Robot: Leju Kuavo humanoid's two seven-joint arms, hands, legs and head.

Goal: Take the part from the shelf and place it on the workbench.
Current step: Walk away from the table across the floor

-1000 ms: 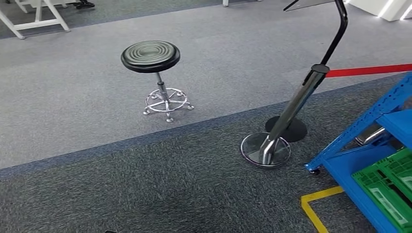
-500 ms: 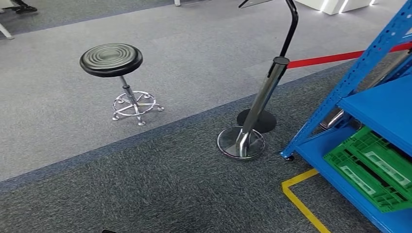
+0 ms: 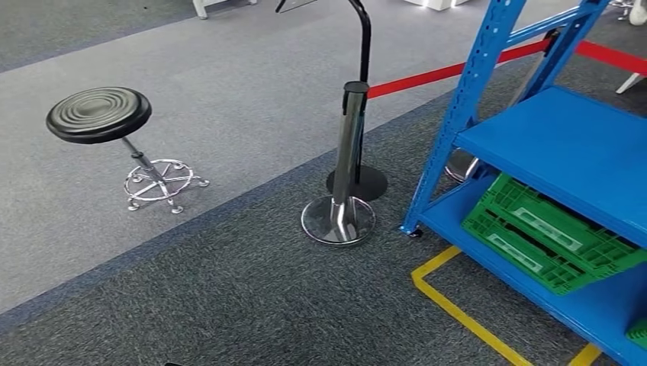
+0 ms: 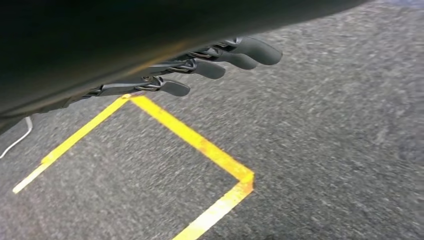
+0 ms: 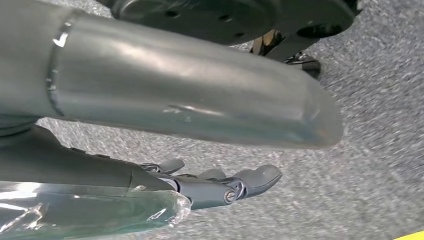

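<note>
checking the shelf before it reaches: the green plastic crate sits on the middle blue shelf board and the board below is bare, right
Not quite. In the head view the green plastic crate sits on the bottom board of the blue metal shelf, under the middle board. It is the middle board that looks bare, as far as it shows.

Even bright overhead light; head view sharp; wrist views motion-blurred, carpet smeared.
</note>
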